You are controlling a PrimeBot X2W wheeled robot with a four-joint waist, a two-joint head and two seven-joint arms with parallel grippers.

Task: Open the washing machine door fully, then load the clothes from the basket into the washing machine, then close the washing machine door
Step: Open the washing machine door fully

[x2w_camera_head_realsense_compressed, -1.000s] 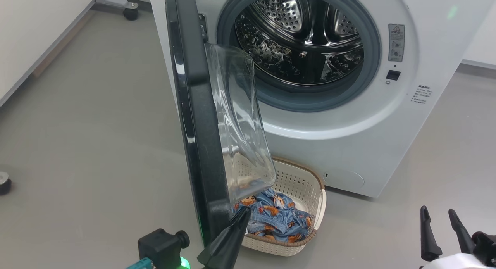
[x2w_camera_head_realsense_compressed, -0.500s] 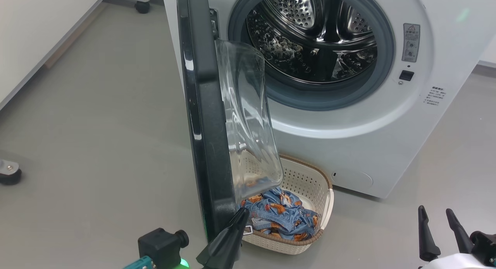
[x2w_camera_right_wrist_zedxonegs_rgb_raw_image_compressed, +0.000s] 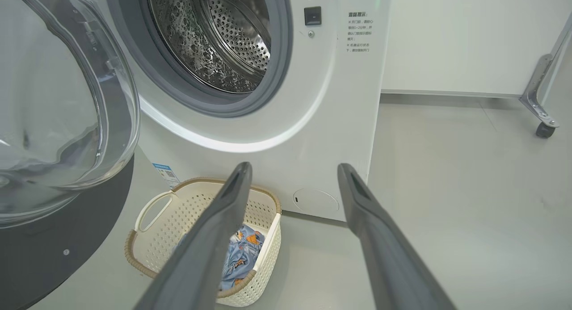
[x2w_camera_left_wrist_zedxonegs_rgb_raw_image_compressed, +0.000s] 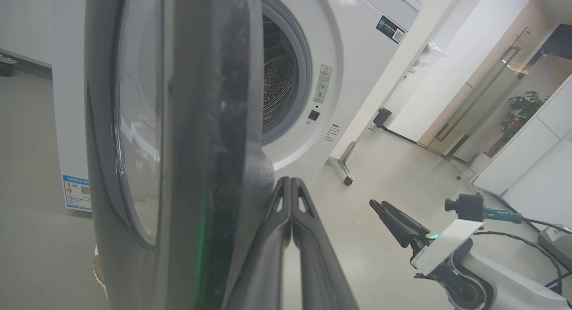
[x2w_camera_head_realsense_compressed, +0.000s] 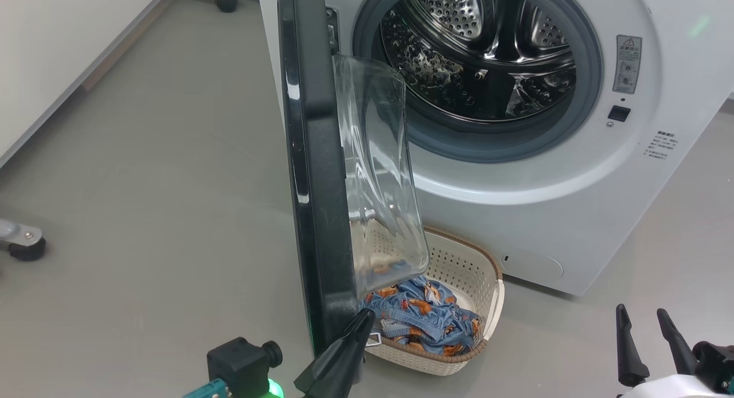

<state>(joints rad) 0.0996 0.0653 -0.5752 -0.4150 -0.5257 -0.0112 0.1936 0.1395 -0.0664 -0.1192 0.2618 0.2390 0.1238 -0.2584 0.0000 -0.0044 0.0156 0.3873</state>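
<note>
washing machine (x2w_camera_head_realsense_compressed: 516, 214) drum exposed, door (x2w_camera_head_realsense_compressed: 315, 186) swung out edge-on over basket (x2w_camera_head_realsense_compressed: 459, 260) on the floor in front. clothes (x2w_camera_head_realsense_compressed: 424, 317) in basket. left gripper (x2w_camera_head_realsense_compressed: 364, 315) pinched shut, empty, tip at door's lower rim. right gripper (x2w_camera_head_realsense_compressed: 640, 310) spread wide, empty, off right.

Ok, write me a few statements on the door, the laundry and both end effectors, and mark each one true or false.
1. The washing machine door stands open. True.
2. The clothes lie in the basket. True.
3. The steel drum is already loaded. False: it looks empty.
4. The left end effector is shut, beside the door's rim. True.
5. The right end effector grips the basket. False: it is open, holds nothing and is apart from the basket.
</note>
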